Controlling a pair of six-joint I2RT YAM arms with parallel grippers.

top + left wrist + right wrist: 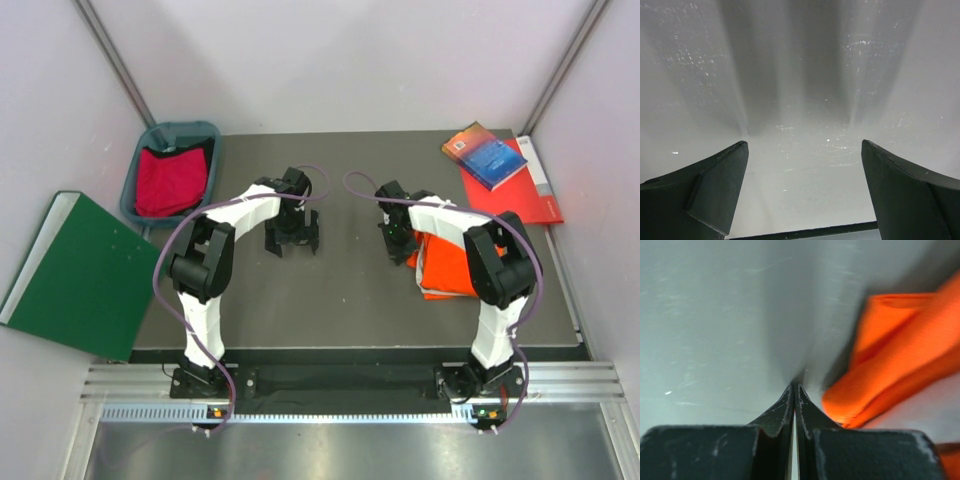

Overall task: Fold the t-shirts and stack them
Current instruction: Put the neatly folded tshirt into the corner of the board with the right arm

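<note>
The right pincer [794, 390] is shut tight with nothing in it, low over the table [330, 300]. The orange shirt [890, 355] lies just to its right in soft folds, and I cannot tell if it touches the tips. I think the job now is to push that folded shirt to the right. To do it well, the pincer should open first, slide a little to its right, and slip one finger under the fold so it does not just push the cloth away. The left pincer [293, 245] is wide open and holds nothing, with bare table under it. A red shirt [168, 182] sits in a bin [214, 160] far to its left. The board [80, 265] and books [487, 155] are off at the sides, so nothing blocks the push, but the right arm hangs over part of the shirt
</note>
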